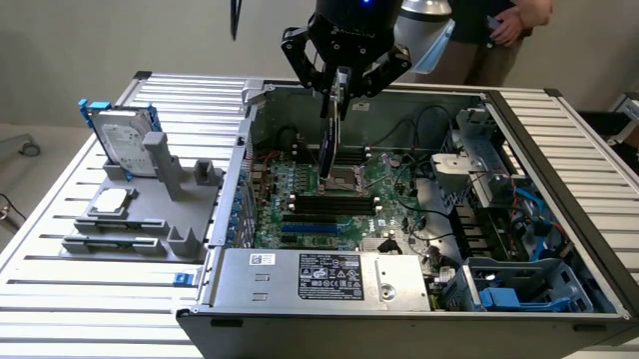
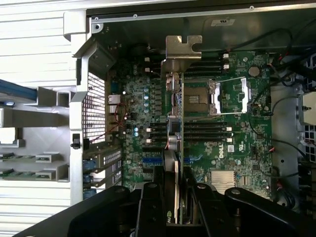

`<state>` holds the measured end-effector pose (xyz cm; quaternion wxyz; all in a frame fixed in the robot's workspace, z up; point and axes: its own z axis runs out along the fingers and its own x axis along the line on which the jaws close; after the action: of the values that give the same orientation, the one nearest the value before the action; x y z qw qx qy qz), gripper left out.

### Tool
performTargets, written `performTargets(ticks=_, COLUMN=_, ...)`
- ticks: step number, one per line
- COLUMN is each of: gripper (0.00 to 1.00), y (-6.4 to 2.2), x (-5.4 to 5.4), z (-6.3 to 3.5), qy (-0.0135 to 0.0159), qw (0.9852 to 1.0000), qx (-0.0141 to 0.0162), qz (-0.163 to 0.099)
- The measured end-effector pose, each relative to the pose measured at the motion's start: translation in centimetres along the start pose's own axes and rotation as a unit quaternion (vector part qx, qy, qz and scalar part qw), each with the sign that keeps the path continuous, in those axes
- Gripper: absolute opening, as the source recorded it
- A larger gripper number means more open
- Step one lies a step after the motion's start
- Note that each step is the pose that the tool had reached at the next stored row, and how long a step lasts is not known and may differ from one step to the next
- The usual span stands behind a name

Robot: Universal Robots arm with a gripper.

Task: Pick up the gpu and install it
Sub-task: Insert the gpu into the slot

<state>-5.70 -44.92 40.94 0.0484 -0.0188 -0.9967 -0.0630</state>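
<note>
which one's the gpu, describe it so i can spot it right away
Find the open computer case on the slatted table. Over its green motherboard hangs the black gripper, clamped on the gpu. It is the thin dark card held upright and edge-on; the hard drive in the grey rack at the exterior view's left is silver with a blue frame.

Soft, even room light here, bright across the ribbed worktop (image 1: 60,299), pale sheen on its slats, hardly a shadow. Dimmer down inside the open computer case (image 1: 379,336), motherboard (image 1: 299,187) shaded but readable. Over to the wrist view: the end effector (image 2: 177,183) a dark, blurry mass up close, the silver bracket of the gpu (image 2: 183,47) catching a mild gleam
</note>
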Motion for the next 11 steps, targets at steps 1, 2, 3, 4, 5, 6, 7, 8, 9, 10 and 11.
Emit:
performTargets(ticks=1, gripper=0.27, y=0.00, x=0.00, z=0.00, qy=0.0000, qw=1.0000, qx=0.0000, qz=0.000)
performTargets(ticks=2, gripper=0.27, y=0.00, x=0.00, z=0.00, qy=0.0000, qw=1.0000, qx=0.0000, qz=0.000)
performTargets(ticks=3, gripper=0.27, y=0.00, x=0.00, z=0.00, qy=0.0000, qw=1.0000, qx=0.0000, qz=0.000)
performTargets(ticks=4, gripper=0.27, y=0.00, x=0.00, z=0.00, qy=0.0000, qw=1.0000, qx=0.0000, qz=0.000)
performTargets(ticks=5, gripper=0.27, y=0.00, x=0.00, z=0.00, qy=0.0000, qw=1.0000, qx=0.0001, qz=0.000)
performTargets(ticks=6, gripper=0.27, y=0.00, x=-0.01, z=0.04, qy=0.0001, qw=1.0000, qx=0.0001, qz=-0.001)
performTargets(ticks=7, gripper=0.27, y=-0.01, x=-0.03, z=0.08, qy=0.0003, qw=1.0000, qx=0.0004, qz=-0.004)
performTargets(ticks=8, gripper=0.27, y=-0.02, x=-0.04, z=0.11, qy=0.0004, qw=1.0000, qx=0.0008, qz=-0.008)
performTargets(ticks=9, gripper=0.27, y=-0.02, x=-0.05, z=0.16, qy=-0.0003, qw=0.9999, qx=0.0012, qz=-0.013)
performTargets(ticks=10, gripper=0.27, y=-0.03, x=-0.07, z=0.20, qy=-0.0011, qw=0.9998, qx=0.0016, qz=-0.018)
performTargets(ticks=11, gripper=0.27, y=-0.04, x=-0.08, z=0.25, qy=-0.0016, qw=0.9997, qx=0.0021, qz=-0.023)
